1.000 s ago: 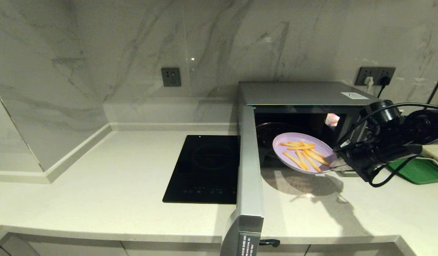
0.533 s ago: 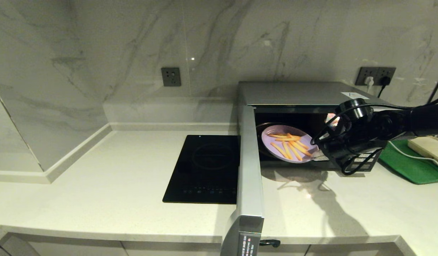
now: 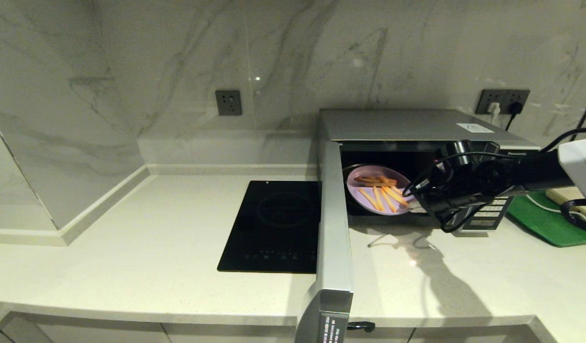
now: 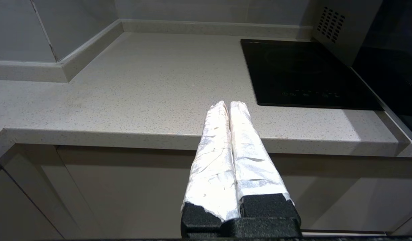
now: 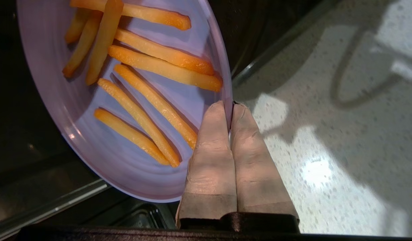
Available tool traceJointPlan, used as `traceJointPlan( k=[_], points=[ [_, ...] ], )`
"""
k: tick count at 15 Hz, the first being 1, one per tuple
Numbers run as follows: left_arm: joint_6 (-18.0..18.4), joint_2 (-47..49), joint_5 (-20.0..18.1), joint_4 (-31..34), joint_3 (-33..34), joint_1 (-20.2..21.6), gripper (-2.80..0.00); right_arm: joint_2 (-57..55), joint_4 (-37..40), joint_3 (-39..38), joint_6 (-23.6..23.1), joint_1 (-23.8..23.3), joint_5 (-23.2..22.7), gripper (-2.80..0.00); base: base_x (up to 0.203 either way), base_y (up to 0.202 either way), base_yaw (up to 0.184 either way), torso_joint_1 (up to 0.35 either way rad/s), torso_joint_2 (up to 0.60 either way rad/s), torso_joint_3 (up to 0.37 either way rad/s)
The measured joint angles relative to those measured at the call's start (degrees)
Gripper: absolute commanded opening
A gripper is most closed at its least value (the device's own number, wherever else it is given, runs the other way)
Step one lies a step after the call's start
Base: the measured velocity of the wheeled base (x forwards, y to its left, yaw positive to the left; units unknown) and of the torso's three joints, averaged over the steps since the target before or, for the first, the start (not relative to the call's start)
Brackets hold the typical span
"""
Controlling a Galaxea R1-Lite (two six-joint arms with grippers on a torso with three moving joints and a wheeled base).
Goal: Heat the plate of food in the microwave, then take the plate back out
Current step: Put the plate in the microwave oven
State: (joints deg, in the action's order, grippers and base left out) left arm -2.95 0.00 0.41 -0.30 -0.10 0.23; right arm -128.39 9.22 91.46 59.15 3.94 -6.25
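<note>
The right gripper [image 3: 415, 206] is clenched on the near right rim of the plate [image 3: 377, 196], which sits partly inside the microwave [image 3: 416, 125] cavity, its door [image 3: 332, 224] swung wide. In the right wrist view the fingers [image 5: 212, 160] pinch the thin edge (the plate looks tilted, fries [image 5: 159, 80] lying loose). To do this step well, I'd judge it best to level the plate, push it deeper toward the cavity's middle, lower it until it rests flat, and only then let go, drawing the arm straight back clear of the door frame. The left gripper [image 4: 229, 107] hangs parked before the counter [image 4: 142, 100] edge, fingers pressed together on nothing
</note>
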Motion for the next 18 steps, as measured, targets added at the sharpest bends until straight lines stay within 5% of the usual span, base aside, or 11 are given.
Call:
traceJointPlan(
  k=[18],
  points=[
    [0.01, 0.0, 0.0, -0.02, 0.0, -0.01, -2.8, -7.53, -6.37, 7.33, -0.13, 1.16, 1.3, -2.8, 0.0, 0.0, 0.0, 0.0, 0.0, 0.0]
  ],
)
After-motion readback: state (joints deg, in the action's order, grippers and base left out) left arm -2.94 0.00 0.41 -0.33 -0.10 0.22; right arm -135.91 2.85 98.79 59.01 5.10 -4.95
